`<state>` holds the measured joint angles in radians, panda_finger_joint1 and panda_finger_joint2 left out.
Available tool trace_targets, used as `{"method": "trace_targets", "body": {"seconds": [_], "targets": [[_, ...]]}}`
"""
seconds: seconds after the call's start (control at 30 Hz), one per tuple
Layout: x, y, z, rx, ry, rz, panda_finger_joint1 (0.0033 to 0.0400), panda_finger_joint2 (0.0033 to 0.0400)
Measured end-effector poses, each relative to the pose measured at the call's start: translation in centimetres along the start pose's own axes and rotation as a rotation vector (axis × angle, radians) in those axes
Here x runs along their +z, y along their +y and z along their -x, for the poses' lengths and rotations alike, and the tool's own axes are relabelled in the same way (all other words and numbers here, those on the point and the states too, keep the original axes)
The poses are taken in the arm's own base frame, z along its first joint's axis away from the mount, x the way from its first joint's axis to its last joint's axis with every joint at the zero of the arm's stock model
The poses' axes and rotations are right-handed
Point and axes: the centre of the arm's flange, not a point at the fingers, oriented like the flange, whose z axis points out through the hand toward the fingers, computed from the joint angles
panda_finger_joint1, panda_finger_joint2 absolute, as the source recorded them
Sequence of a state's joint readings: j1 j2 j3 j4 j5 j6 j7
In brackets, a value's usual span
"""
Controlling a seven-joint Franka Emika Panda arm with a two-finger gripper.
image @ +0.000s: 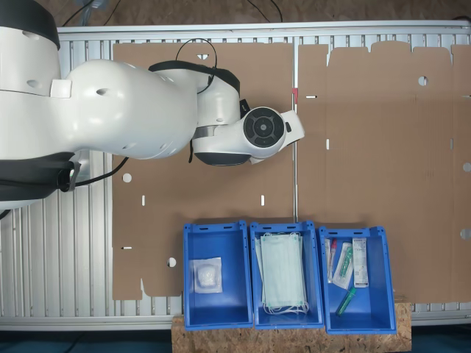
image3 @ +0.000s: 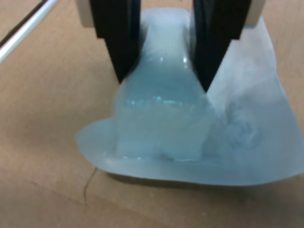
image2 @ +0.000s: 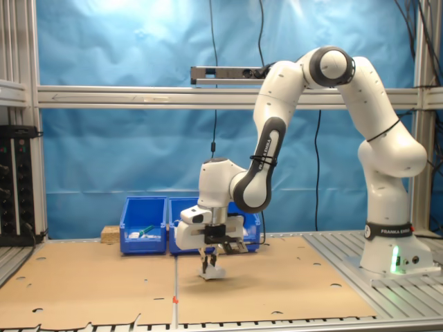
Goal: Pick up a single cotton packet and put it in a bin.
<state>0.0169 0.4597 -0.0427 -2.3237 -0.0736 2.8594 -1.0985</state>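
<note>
Panda arm (image2: 346, 111) spans upper right to centre of the second exterior view, wrist low over the cardboard sheet (image2: 104, 283). In the first exterior view it covers the upper left, hiding the pick spot. Three blue bins sit along the lower edge of the first exterior view: the bin (image: 215, 273) at lower centre-left with one packet inside, a mask bin (image: 285, 273) in the middle, a tube and syringe bin (image: 355, 278) toward the lower right.

Gripper (image3: 164, 83) is clamped on the cotton packet (image3: 190, 137), fingers (image3: 116, 42) pinching its thick, padded middle; in the second exterior view the cotton packet (image2: 211, 272) sits at lower centre, at or just off the cardboard, can't tell which.

Risk: grip is on the thick wad, but the packet could still slip out on the lift or swing. Bins are alike and adjacent, so a slight offset could drop it in with the masks.
</note>
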Motion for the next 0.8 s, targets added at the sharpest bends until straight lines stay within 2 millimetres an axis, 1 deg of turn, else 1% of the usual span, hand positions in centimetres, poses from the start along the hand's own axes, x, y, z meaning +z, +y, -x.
{"method": "trace_targets", "body": {"seconds": [0.13,0.23,0.4,0.57,0.7,0.8], "targets": [[-0.6,0.1,-0.1,0.0,-0.003,-0.007,0.0073,0.0073],[-1.4,0.2,-0.1,0.0,-0.009,-0.016,0.0074,0.0074],[-4.5,0.5,0.0,0.004,-0.021,-0.036,0.0074,0.0074],[-8.4,0.8,0.1,0.009,-0.029,-0.045,0.0074,0.0074],[-12.3,1.0,0.6,0.018,-0.032,-0.046,0.0074,0.0074],[-15.5,1.2,1.4,0.033,-0.032,-0.038,0.0074,0.0074]]}}
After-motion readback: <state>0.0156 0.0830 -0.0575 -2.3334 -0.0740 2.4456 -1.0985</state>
